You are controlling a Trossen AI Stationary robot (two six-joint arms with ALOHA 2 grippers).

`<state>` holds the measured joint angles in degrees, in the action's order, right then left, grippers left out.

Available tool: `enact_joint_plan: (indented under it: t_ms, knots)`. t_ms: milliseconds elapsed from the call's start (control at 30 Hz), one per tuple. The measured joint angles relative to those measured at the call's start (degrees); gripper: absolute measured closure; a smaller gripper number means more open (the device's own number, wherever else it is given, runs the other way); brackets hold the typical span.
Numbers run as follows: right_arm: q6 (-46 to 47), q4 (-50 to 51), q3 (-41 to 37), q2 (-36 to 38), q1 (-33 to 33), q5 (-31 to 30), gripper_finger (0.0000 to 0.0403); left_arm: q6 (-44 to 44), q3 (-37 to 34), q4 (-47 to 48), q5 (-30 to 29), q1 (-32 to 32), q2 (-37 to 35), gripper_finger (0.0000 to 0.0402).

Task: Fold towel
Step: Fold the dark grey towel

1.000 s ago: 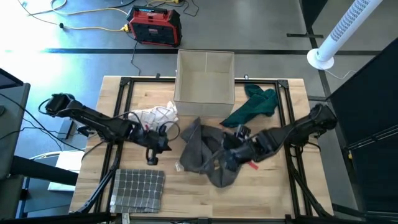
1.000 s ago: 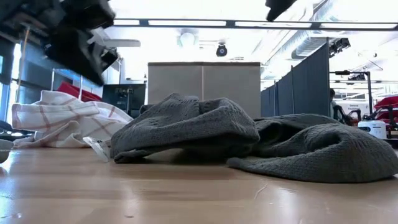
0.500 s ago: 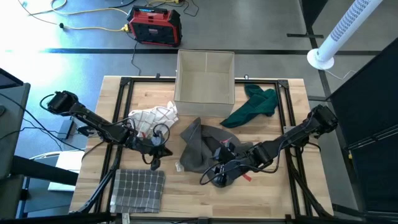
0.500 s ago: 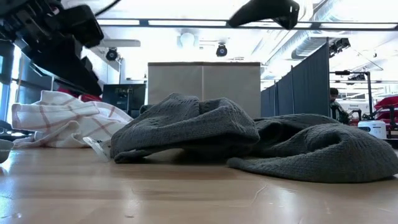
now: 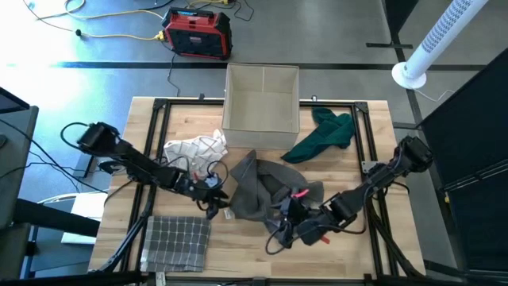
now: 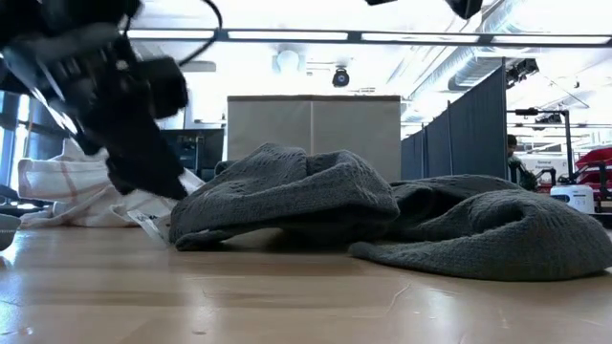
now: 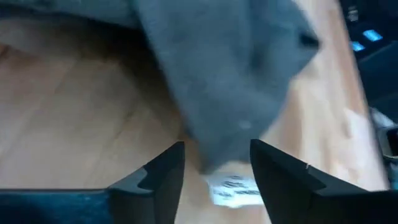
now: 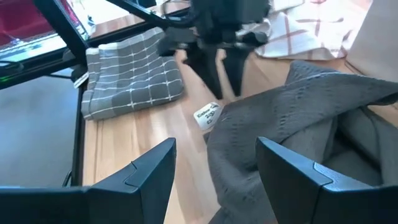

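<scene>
**Both grippers spread over the grey towel's near part**

Your grey towel (image 5: 266, 187) lay crumpled in the middle of the wooden table (image 5: 365, 246), with a white care label (image 8: 207, 114) sticking out at its corner on the left arm's side. You had the left gripper (image 5: 216, 205) low at that corner, jaws spread with the towel's edge and the label showing between the fingers (image 7: 158, 177), not pinching it. Your right gripper (image 5: 287, 230) hovered well above the towel's front part, jaws also spread wide and empty. Behind the towel stood the open beige box (image 5: 262, 97). A white red-checked cloth (image 5: 197, 148) lay beside the box, a green cloth (image 5: 325, 133) on its other side. A folded grey plaid towel (image 5: 176, 241) rested at the table's front corner.
</scene>
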<state>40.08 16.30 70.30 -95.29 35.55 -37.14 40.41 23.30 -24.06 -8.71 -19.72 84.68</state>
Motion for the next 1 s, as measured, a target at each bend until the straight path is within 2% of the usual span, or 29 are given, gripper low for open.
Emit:
enact_joint_plan:
  t_ms: [333, 433, 533, 600, 733, 1000]
  knots:
    - [1.52, 0.21, 0.00, 0.00, 2.94, -1.57, 0.0196, -3.51, 0.92, -16.31, 9.21, 3.06, 10.82, 0.0213]
    - [2.06, 0.60, 0.00, 0.00, 3.64, -3.09, 0.0196, -4.35, 2.33, -15.27, 12.04, 2.90, 12.57, 0.0261]
    - [2.10, 0.67, 0.00, 0.00, 4.15, -3.81, 0.0196, -6.00, 4.19, -15.57, 14.01, 1.99, 12.42, 0.0348]
    - [2.47, 1.15, 0.00, 0.00, 4.39, -4.43, 0.0196, -6.93, 5.66, -15.56, 16.37, 1.16, 10.96, 0.0387]
    - [2.55, 1.45, -0.01, 0.00, 4.70, -4.91, 0.0196, -7.86, 9.77, -15.59, 20.03, -0.97, 5.88, 0.0390]
    - [2.50, 1.91, 0.00, 0.00, 4.72, -6.16, 0.0196, -14.75, 17.31, -14.32, 18.77, -1.82, -8.86, 0.0399]
